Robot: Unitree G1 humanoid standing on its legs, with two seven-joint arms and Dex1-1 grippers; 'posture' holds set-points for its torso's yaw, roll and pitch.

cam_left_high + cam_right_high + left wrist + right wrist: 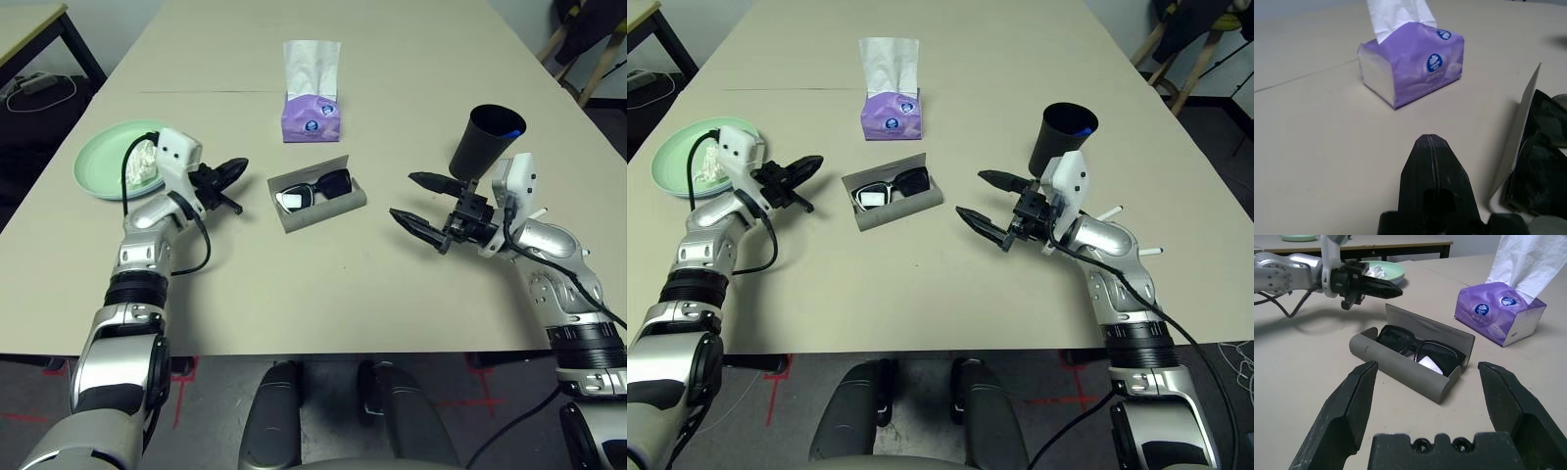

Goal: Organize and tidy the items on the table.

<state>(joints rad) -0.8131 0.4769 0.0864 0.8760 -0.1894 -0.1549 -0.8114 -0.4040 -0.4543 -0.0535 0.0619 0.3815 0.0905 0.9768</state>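
Looks like a lab or test room. Large plain beige surface [411, 59] on dark carpet with red tape marks [24, 416] beneath its near edge. Beside its far left corner, a smaller dark-legged side table [39, 24] with loose cables [39, 88] under it. Past its far right corner, wooden stand legs [588, 59].

Dark floor w/ red tape marks [186, 377] near edge. Smaller dark-legged side table [34, 24] far left, cables [39, 88] beneath. Wooden stand legs [588, 59] far right.
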